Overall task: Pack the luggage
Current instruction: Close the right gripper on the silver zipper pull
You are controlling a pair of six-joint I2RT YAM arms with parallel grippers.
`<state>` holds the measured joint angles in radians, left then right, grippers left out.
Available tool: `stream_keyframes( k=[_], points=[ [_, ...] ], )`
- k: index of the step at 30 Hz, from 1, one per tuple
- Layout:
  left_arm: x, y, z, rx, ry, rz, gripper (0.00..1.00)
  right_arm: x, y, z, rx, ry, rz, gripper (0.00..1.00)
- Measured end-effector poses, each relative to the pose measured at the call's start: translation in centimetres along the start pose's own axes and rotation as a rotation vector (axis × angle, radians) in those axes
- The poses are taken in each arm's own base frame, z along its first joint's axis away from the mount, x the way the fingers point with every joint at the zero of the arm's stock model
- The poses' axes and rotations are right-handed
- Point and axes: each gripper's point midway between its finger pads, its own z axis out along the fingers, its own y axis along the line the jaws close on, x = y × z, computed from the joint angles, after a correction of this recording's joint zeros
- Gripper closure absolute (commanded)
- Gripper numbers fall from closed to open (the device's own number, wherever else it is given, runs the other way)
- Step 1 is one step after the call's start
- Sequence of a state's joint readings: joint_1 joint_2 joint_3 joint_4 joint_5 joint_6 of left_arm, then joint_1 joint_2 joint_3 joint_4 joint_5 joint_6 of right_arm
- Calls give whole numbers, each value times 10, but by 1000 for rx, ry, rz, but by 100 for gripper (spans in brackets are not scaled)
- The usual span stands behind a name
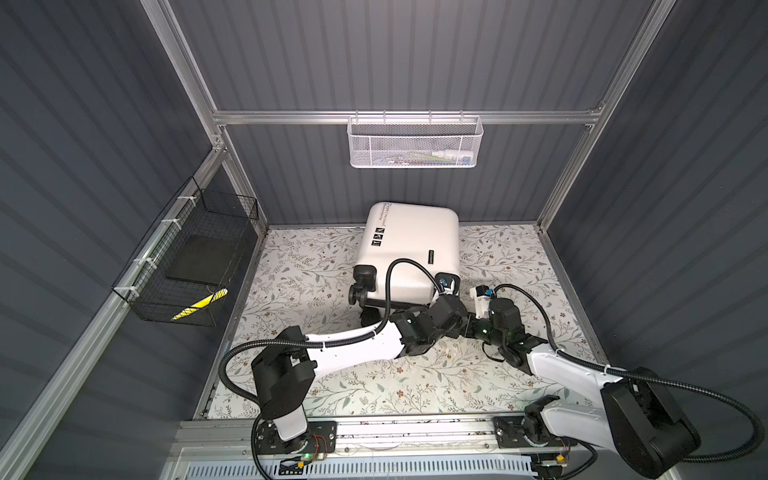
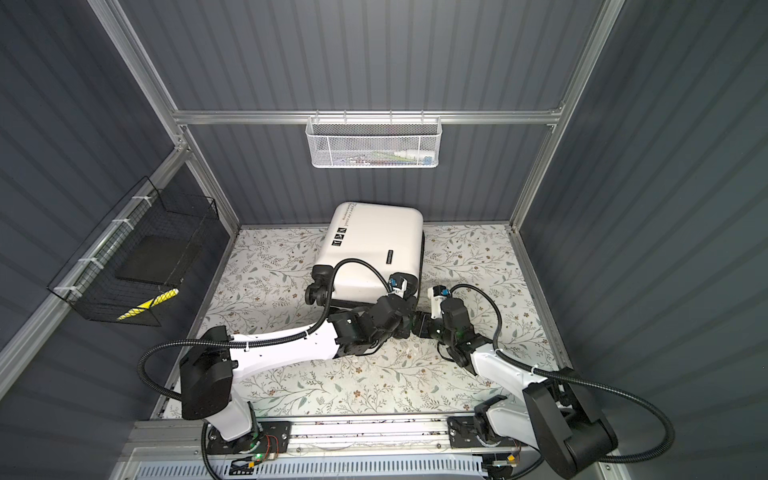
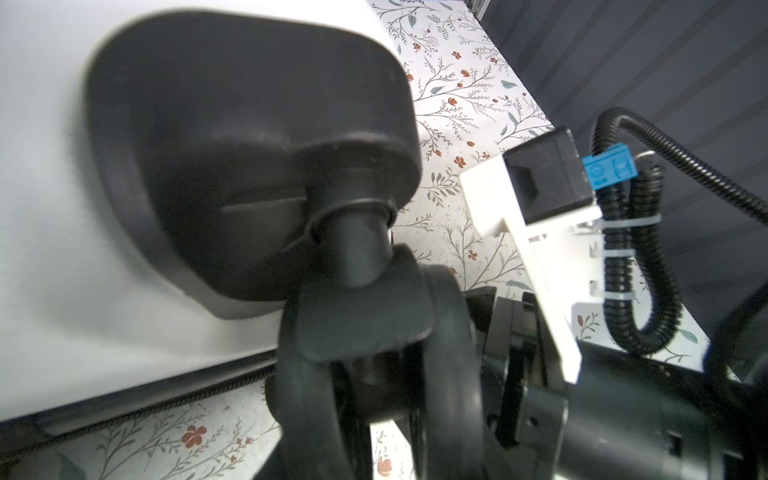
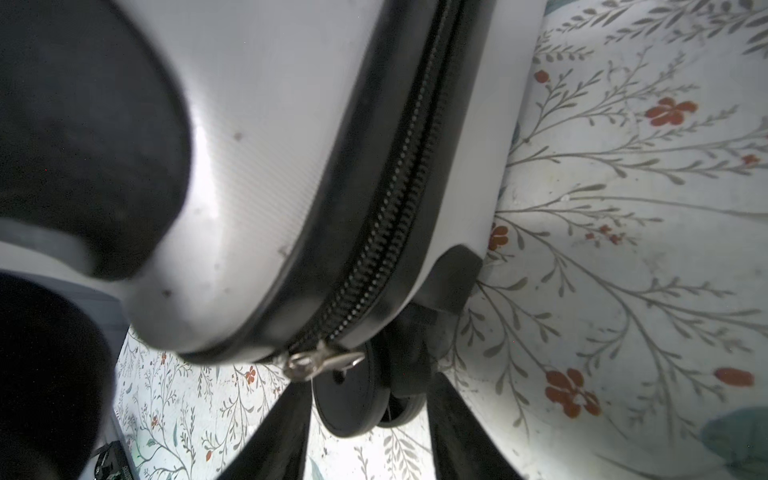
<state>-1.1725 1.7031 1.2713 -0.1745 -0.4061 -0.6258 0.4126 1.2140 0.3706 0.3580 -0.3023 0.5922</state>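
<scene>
**Right end effector** (image 4: pixel 370 384): the fingers (image 4: pixel 282 436) are spread, with nothing clamped between them. A metal zipper pull (image 4: pixel 324 362) hangs just ahead of one fingertip; the angle does not show whether they touch. Directly beyond the gap sits a black caster wheel (image 4: pixel 353 405) of the luggage (image 1: pixel 409 249). The closed zipper (image 4: pixel 399 216) runs away from the tips along the shell edge.

**Left end effector**: it is hidden under its own wrist in both top views, just beside the right end effector at the same luggage corner. In the left wrist view a caster (image 3: pixel 357 324) fills the space ahead. The fingers cannot be separated from the dark wheel parts, so its state cannot be told.

**Luggage**: it lies flat and closed on the floral bench (image 1: pixel 316 266), wheels toward both end effectors and far end near the rear wall.

**Farther off**: a black wire basket (image 1: pixel 187 266) hangs well to the left of the left end effector. A white mesh basket (image 1: pixel 413 143) hangs beyond and above the luggage.
</scene>
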Motion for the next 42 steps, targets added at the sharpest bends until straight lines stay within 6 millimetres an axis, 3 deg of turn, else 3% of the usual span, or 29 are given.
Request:
stream_keyframes(
  k=[6, 15, 26, 34, 42],
  points=[
    [0, 0, -1, 4, 1, -1, 100, 0, 1, 3, -7, -2, 8, 62],
    [0, 0, -1, 6, 0, -10, 100, -2, 5, 4, -19, -12, 22, 83],
    [0, -1, -1, 8, 1, -16, 100, 5, -8, -1, 17, -46, 33, 100],
    [0, -1, 0, 9, -1, -17, 100, 5, -10, -6, 23, -67, 37, 100],
    [1, -1, 0, 13, -6, -19, 100, 16, -10, -14, -26, -98, 15, 69]
  ],
)
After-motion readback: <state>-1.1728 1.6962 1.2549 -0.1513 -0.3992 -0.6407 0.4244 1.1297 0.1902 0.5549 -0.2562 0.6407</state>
